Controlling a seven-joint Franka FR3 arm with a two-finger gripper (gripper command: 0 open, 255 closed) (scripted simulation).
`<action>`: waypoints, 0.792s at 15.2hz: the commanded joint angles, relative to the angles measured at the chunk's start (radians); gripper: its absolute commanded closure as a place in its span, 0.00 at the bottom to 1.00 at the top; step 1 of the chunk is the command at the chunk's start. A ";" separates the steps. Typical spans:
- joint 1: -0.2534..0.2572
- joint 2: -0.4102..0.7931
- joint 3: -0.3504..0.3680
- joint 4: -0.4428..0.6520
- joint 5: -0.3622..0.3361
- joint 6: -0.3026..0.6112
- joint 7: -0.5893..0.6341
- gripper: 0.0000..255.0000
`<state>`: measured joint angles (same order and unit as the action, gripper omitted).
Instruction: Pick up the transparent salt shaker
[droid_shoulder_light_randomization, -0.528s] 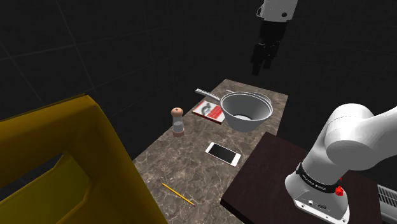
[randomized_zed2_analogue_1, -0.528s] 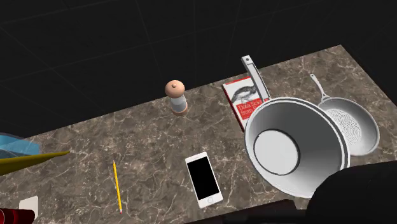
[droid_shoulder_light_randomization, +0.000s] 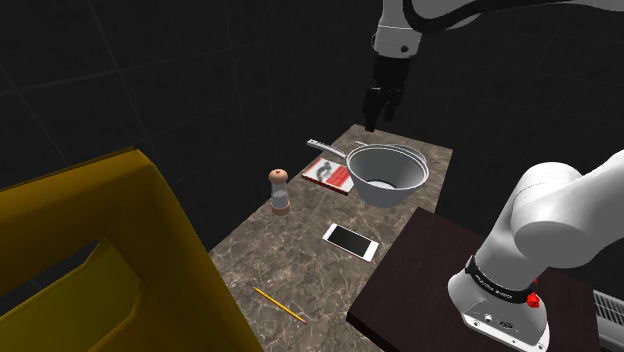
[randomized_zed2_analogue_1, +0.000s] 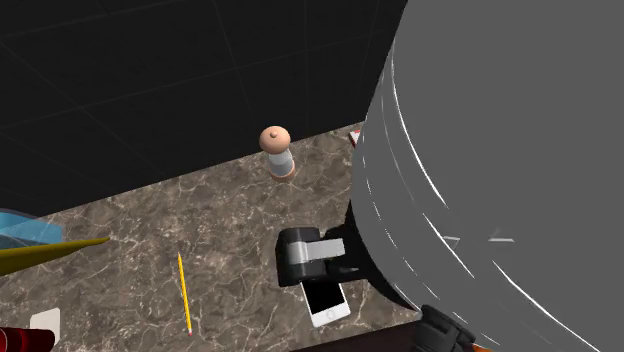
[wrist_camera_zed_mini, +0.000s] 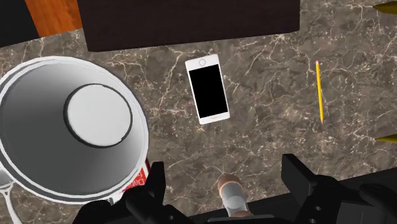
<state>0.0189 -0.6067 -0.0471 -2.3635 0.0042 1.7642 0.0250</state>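
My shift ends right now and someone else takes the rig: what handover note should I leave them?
Claw: open, empty, high above the counter.
Salt shaker: upright on the marble counter beside the red book, untouched; the wrist view shows it between the fingers, far below.
Done: nothing grasped.
Left: descend onto the shaker, close, lift.
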 joint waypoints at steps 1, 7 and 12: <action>0.005 0.063 0.001 0.004 0.002 0.065 -0.005 0.00; 0.022 0.272 0.011 0.059 0.011 0.229 -0.008 0.00; 0.035 0.456 0.021 0.143 0.017 0.338 -0.012 0.00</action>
<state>0.0523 -0.1902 -0.0264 -2.2431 0.0208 2.0834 0.0164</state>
